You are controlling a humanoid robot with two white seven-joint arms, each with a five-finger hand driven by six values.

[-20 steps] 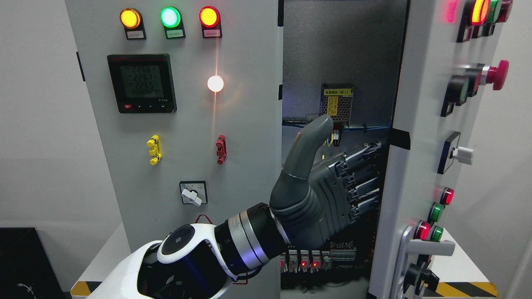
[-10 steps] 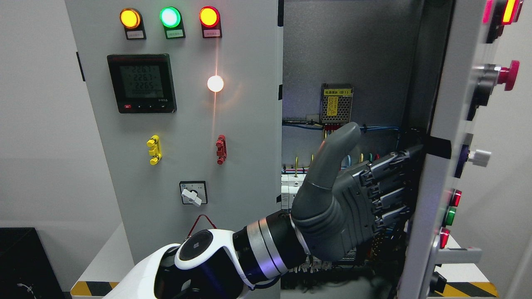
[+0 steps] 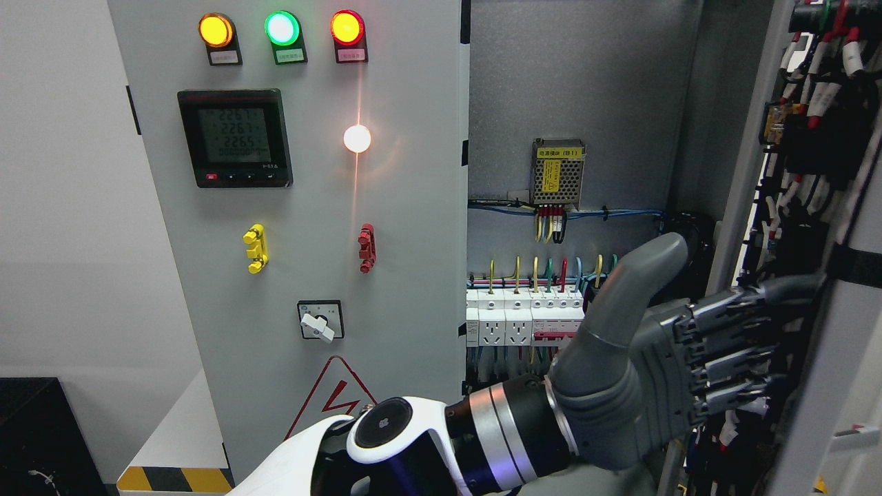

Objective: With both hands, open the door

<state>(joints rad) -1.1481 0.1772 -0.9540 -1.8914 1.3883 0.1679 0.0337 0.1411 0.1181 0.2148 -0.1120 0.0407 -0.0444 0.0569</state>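
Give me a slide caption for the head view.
Robot's left hand, fingers extended, presses the grey cabinet door wide open, exposing coloured wiring and white circuit breakers.

My left hand [image 3: 661, 386] lay at five o'clock, fingers [image 3: 751, 344] against the grey metal cabinet door [image 3: 827, 344] at three; the white breaker row [image 3: 524, 320] sat behind it.

matt grey door [image 3: 820, 386] — painted metal; glossy forearm shell [image 3: 393, 441]

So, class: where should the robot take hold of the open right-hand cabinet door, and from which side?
Judging from the view, grip the right-hand door along its free vertical edge, coming from the cabinet's opening side. That edge is thin and upright; the left hand already has its fingers reaching across it.
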